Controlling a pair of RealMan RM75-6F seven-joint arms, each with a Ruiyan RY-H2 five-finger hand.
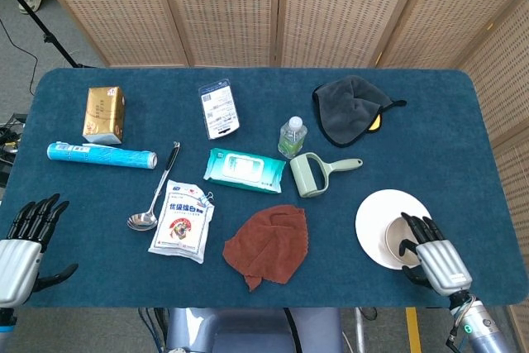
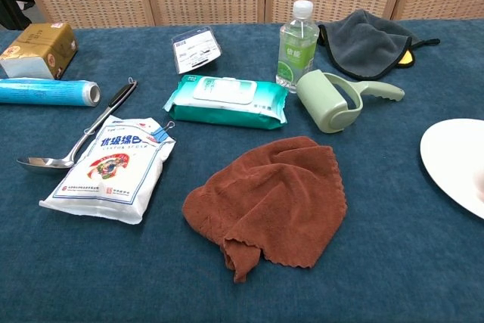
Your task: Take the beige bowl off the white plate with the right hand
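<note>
The beige bowl [image 1: 398, 238] sits on the white plate [image 1: 377, 212] near the table's front right edge in the head view. My right hand [image 1: 436, 259] is just right of and in front of the bowl, its dark fingertips [image 1: 411, 233] spread and reaching over the bowl's near-right rim; I cannot see a firm grip. My left hand [image 1: 22, 244] rests at the front left, fingers apart and holding nothing. The chest view shows only the plate [image 2: 451, 161] at its right edge, and neither hand.
A brown cloth [image 1: 269, 245] lies left of the plate, a green lint roller [image 1: 314, 174] and water bottle [image 1: 291, 136] behind it. Wet wipes [image 1: 244, 169], a ladle [image 1: 154, 192], a white packet [image 1: 182, 221], a grey cloth [image 1: 351, 107] and boxes fill the rest.
</note>
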